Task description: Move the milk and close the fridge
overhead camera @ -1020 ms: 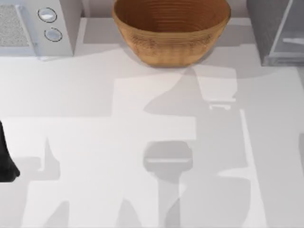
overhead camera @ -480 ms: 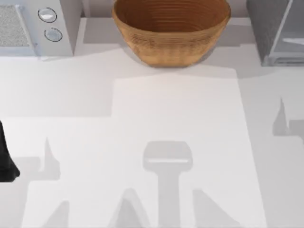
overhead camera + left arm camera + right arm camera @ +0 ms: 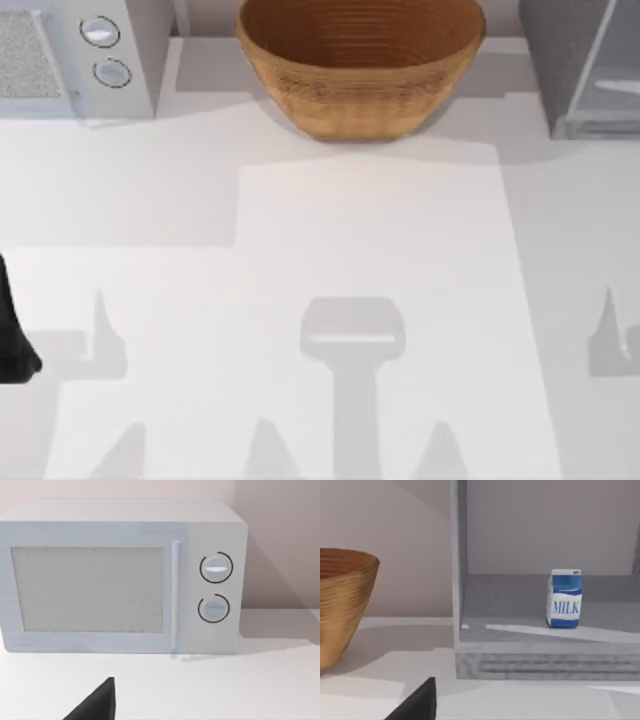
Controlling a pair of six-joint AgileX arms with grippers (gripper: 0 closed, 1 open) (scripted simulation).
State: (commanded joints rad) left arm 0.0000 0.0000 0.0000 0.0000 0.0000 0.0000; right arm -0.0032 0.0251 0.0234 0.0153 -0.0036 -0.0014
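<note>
The milk (image 3: 564,599), a small blue-and-white carton, stands upright inside the open fridge (image 3: 458,575), on its grey floor toward the front. From above, the fridge (image 3: 560,60) sits at the table's far right corner with its pale door panel (image 3: 612,62) swung out. A dark piece of my right gripper (image 3: 417,705) shows in the right wrist view, well short of the fridge and touching nothing. My left arm (image 3: 12,340) is parked at the table's left edge, and a dark piece of its gripper (image 3: 97,705) faces the microwave.
A large woven basket (image 3: 360,65) stands at the back centre, between the fridge and a white microwave (image 3: 75,55) with two round knobs at the back left. The basket (image 3: 342,605) also sits beside the fridge's frame. Arm shadows lie on the white tabletop (image 3: 370,230).
The right arm's shadow has left the table's middle and slid along the right edge toward the front. The left arm has not moved.
</note>
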